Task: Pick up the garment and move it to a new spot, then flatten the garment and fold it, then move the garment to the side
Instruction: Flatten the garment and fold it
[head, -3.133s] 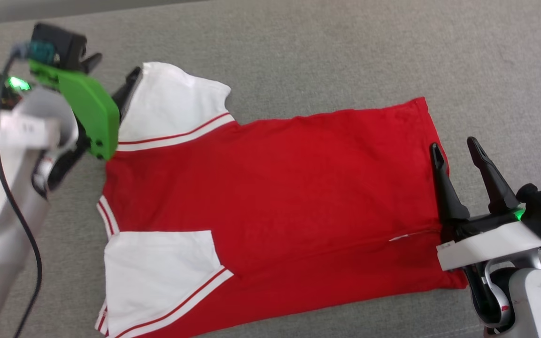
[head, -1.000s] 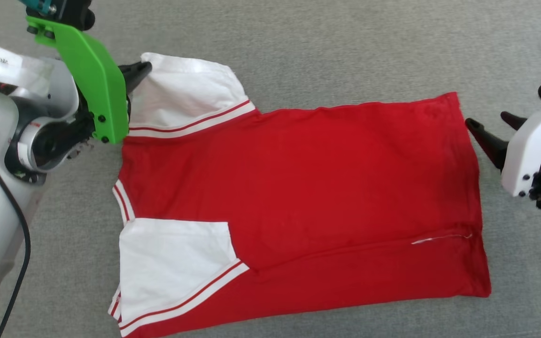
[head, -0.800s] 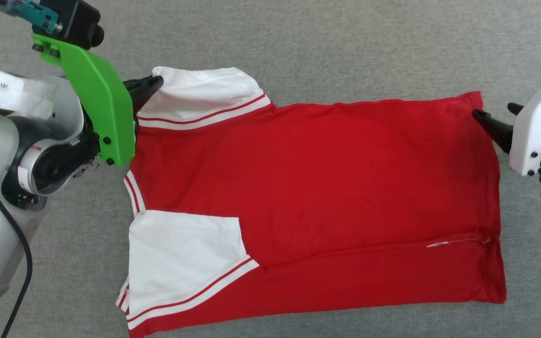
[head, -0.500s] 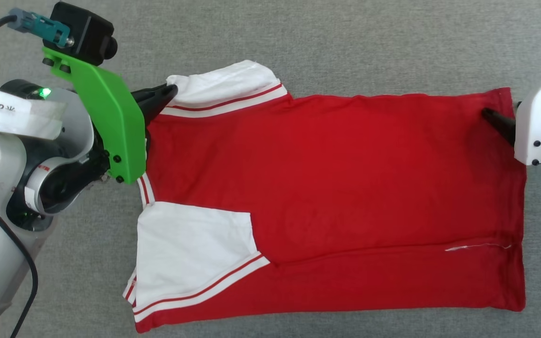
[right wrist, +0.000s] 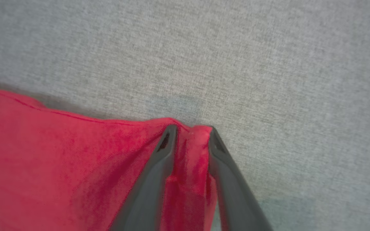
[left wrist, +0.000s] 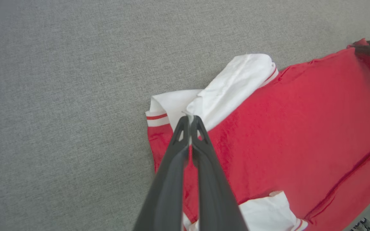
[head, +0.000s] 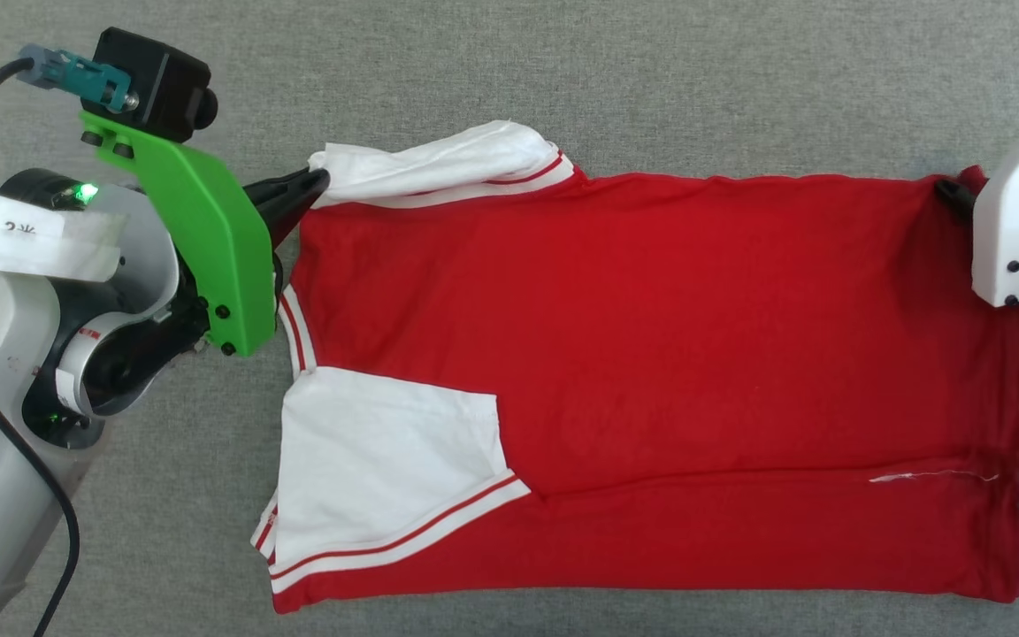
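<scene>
Left gripper is pinching the white-sleeved red jersey T-shirt by a sleeve; right gripper is straddling its hem, grip unclear; flattening seems done, folding underway.

Surface: grey woven cloth, plain, running past every edge of the head view.
On it: one red shirt, spread flat, plain red side up, collar end left.
Far sleeve: white, bunched.
Near sleeve: white, folded over the red.
</scene>
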Controlling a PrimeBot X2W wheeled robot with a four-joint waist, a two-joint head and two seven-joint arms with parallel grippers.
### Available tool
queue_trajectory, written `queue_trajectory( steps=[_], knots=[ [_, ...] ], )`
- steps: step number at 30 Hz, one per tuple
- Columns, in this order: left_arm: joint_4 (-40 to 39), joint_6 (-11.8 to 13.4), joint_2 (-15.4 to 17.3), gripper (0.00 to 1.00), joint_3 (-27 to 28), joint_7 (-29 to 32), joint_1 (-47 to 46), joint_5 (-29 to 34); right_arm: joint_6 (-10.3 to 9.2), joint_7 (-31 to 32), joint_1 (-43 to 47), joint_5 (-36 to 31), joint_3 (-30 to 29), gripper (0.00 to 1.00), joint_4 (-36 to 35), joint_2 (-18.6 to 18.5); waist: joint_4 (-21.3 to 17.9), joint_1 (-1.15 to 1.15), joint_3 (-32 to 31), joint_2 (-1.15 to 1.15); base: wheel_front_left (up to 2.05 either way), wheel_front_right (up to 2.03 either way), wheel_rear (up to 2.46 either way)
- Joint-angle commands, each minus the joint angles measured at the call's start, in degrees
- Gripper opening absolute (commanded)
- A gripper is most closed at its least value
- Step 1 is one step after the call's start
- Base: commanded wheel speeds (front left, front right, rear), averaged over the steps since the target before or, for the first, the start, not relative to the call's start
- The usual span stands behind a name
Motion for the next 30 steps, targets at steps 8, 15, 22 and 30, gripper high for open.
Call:
queue_trajectory(
  steps=[8,15,22,30],
  knots=[
    [3.00,0.12,-0.59,0.00,1.26,-4.61,3.62,0.48,0.02,-11.01,1.74,2.28,-1.83,0.00,3.73,2.36,-0.91,0.00,-4.36,0.00,0.00,0.00,0.00],
    [4.48,0.33,-0.39,0.00,2.78,-8.04,7.55,-0.53,0.02,-20.89,5.11,3.17,-3.05,0.00,4.11,1.83,-1.46,0.00,-8.52,0.00,0.00,0.00,0.00],
    [4.27,0.91,-0.56,0.00,2.97,-10.87,13.44,-1.45,0.02,-29.00,10.62,5.54,-3.12,0.00,4.32,1.47,-1.38,0.00,-12.91,0.00,0.00,0.00,0.00],
    [2.17,1.73,-0.02,0.00,3.17,-12.64,21.93,-3.93,0.02,-36.80,17.61,9.08,-4.27,0.00,3.09,1.26,-0.79,0.00,-16.63,0.00,0.00,0.00,0.00]
  ],
)
